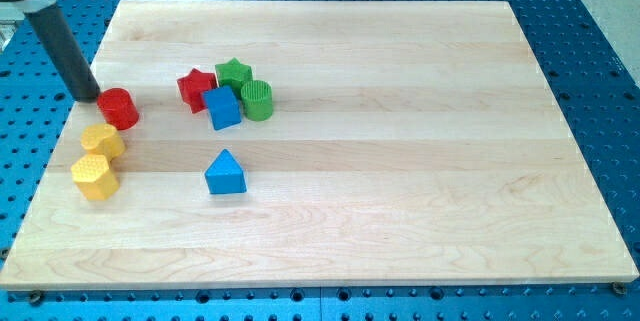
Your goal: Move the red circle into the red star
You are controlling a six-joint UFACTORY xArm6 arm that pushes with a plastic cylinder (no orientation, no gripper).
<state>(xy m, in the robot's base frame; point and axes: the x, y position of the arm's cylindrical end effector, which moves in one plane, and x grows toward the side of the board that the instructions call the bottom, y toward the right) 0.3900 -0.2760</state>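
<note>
The yellow blocks [97, 161] sat nearest me. Beyond, the red circle [118, 108] lay just right of my tip [90, 96], a bare rod grasping nothing, and the red star [196, 89] waited farther right, roughly in line.

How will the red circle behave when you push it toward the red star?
The red circle stands flat on its end, so it should slide, not roll. Being round, it may slip off my tip, just at its left. The red star sits to its right.
</note>
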